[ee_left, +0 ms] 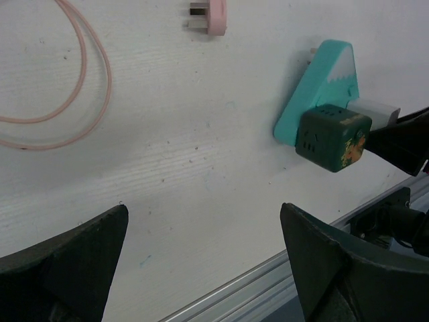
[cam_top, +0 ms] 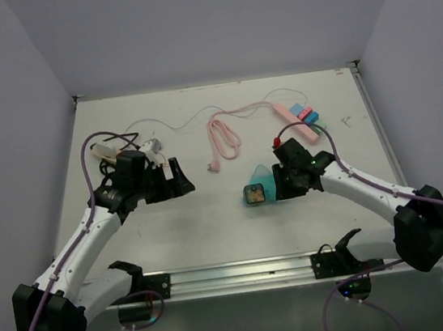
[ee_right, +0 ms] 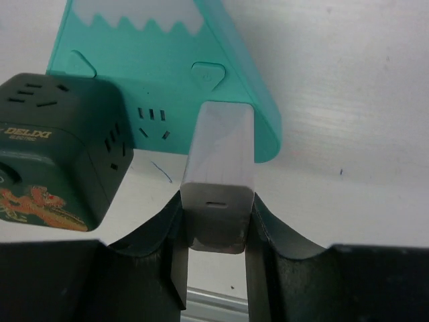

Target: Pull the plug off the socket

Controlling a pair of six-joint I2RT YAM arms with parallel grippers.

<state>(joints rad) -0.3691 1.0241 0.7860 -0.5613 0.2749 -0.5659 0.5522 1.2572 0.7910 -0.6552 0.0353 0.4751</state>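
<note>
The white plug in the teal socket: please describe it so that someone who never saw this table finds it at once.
On the white table, look right of centre for the teal mountain-shaped socket. Beside the dark green cube on it is the white plug: plain, rectangular, and the only thing held by the right gripper.
</note>
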